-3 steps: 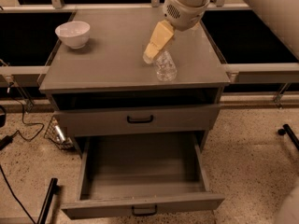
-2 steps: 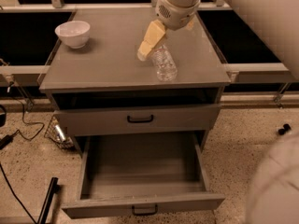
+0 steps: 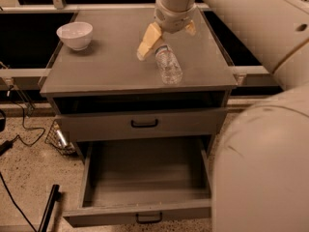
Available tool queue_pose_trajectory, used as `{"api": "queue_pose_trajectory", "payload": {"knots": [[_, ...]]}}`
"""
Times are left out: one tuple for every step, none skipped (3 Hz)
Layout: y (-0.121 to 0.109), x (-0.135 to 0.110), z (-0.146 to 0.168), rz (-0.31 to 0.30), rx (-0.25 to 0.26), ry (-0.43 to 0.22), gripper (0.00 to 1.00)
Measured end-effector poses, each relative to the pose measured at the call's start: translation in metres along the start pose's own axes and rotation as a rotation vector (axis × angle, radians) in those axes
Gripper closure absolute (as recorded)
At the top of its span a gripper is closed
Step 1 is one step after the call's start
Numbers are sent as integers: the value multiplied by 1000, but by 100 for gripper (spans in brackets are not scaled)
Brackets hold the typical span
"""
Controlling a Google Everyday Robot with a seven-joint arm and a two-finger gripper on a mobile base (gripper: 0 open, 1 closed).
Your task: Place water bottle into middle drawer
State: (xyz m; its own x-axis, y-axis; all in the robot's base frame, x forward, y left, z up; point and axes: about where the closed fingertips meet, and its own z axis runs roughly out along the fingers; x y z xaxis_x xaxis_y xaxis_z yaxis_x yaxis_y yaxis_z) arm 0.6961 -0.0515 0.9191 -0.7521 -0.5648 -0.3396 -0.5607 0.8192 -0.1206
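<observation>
— What has just changed?
— The arm [image 3: 251,13] has swung a little to the left and turned its wrist. A second ago only one yellow finger showed. Now the pincer [image 3: 169,35] hangs spread wide, with one finger on each side of the cap end of the water bottle [image 3: 169,66]. It pinches nothing.
— And the bottle?
— It lies where it lay, on the table [image 3: 111,66] near the front edge. I'd say the grasp is being lined up and the transfer hasn't started. The middle drawer [image 3: 145,178] stands pulled out below with nothing in it.
— Count it all for me.
— One arm and one table. Two drawers: the open one, and a shut drawer [image 3: 96,124] above it showing a flat front. One white bowl [image 3: 75,35] at the back left, well apart from the bottle. One bottle. Two black handles, one on each drawer.
</observation>
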Motion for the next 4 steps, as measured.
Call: {"api": "queue_pose_trajectory", "payload": {"knots": [[-8,-11,18,135,18,21,0],[-11,-15,28,212,31,39,0],[-13,-14,41,262,16,56,0],[-8,-7,59,280,-11,81,0]]}}
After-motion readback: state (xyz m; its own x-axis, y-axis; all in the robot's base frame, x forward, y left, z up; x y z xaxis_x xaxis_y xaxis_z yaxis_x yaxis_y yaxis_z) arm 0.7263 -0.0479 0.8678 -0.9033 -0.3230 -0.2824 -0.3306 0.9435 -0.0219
